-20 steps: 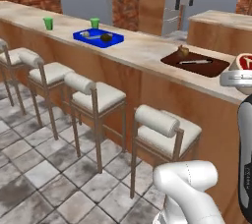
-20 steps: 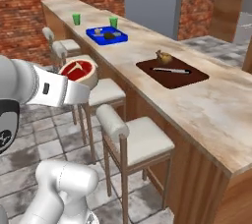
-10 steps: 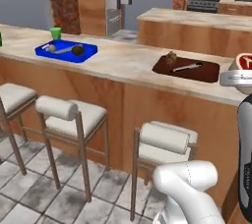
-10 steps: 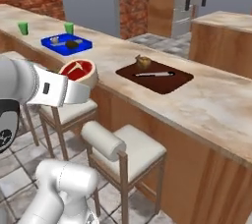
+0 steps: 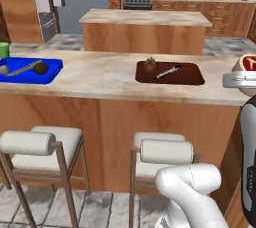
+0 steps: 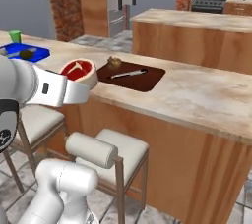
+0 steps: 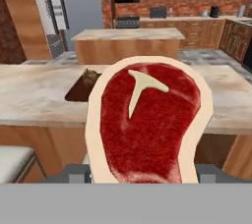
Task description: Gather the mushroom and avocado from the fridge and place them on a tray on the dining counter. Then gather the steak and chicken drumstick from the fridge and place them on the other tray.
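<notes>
The steak [image 7: 147,120] is in my tool [image 6: 81,78], jaws partway open and closed on its sides, red face with the white fat rim toward the hand camera. In the right base view it sits at the end of my forearm at about 9 o'clock, on my side of the worktop [image 5: 100,79] and not yet over it.

Going left to right in the left base view: at 9 o'clock the blue tray [image 5: 50,71] holds the dark avocado [image 5: 41,68] and another small item at its far left that I cannot make out clearly, so I judge that half done. A green cup [image 5: 4,49] stands just behind it. Near 1 o'clock lies the brown tray [image 5: 190,76], with the drumstick [image 5: 150,63] in its far left corner and a slim utensil [image 5: 167,72] lying diagonally across the middle. At 3 o'clock is the steak in my tool.

To do this step well, I would carry the steak forward over the near edge of the worktop, staying high enough to clear the tray's low rim, then aim for the bare right part of the brown tray, away from the utensil and the drumstick. I would lower until the meat is nearly touching, then open, so it doesn't bounce off the rim.
</notes>
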Available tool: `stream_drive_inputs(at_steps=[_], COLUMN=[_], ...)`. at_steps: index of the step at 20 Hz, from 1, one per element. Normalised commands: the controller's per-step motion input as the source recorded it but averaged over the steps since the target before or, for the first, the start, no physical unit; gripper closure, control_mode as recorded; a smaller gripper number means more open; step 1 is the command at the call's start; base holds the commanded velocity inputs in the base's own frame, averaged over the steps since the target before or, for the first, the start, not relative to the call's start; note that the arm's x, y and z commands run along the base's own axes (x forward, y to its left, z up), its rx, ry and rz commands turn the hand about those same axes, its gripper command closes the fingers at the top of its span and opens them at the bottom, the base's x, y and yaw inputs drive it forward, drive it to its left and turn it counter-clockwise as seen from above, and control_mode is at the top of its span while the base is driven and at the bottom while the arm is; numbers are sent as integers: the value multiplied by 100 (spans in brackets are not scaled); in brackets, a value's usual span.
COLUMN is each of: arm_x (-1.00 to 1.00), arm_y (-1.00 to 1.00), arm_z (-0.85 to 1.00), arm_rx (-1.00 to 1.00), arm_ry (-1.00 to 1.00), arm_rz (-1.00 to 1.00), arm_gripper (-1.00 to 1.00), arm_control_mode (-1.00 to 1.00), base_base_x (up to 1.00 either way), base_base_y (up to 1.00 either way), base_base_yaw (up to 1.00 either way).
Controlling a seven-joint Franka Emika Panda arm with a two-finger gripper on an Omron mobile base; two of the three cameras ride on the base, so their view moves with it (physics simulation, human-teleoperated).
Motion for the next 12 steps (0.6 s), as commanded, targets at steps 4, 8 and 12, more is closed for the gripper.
stream_drive_inputs(at_steps=[4, 8, 12], arm_x=[0, 24, 80], arm_y=[0, 14, 41], arm_z=[0, 2, 1], arm_rx=[0, -1, -1], arm_ry=[0, 4, 9], arm_rz=[0, -6, -8], arm_gripper=[100, 100, 100], arm_control_mode=[100, -100, -100], base_base_x=[61, 67, 0], base_base_y=[28, 42, 0], base_base_yaw=[-53, -29, 0])
